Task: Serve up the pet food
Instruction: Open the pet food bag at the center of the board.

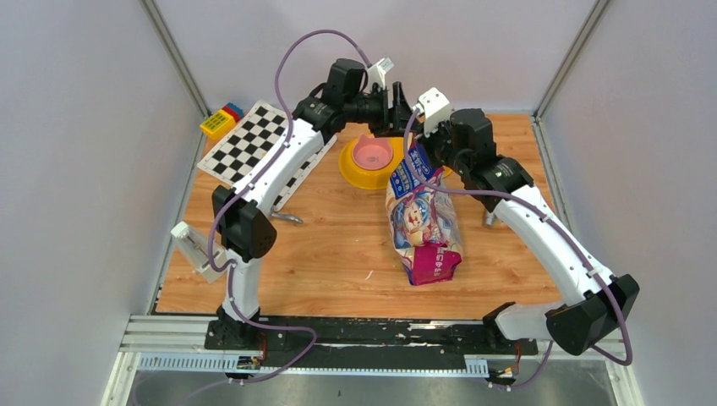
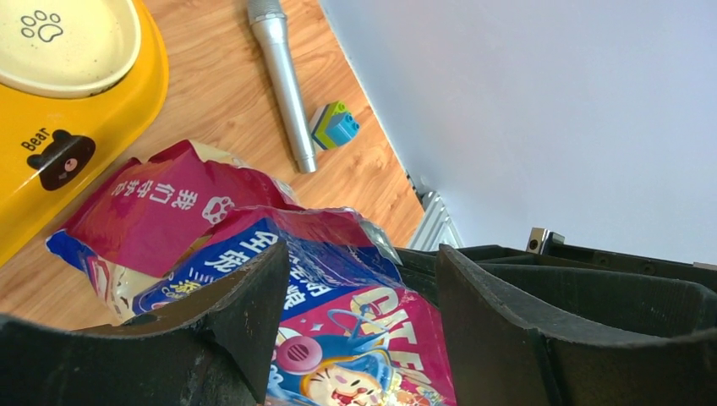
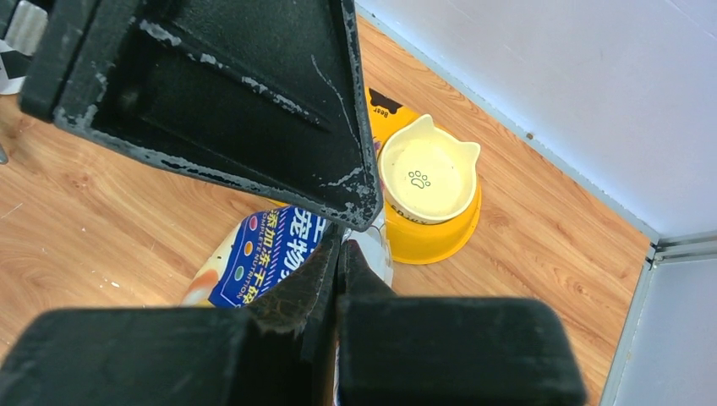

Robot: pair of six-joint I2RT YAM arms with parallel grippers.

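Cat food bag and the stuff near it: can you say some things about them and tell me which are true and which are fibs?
1. The bag is blue and pink. True.
2. The right jaws are shut on the bag's edge. True.
3. The left jaws are squeezed shut. False: they stand open by the bag.
4. The cream bowl with the paw print is full of food. False: it is empty.
5. The feeder is green. False: it is yellow.
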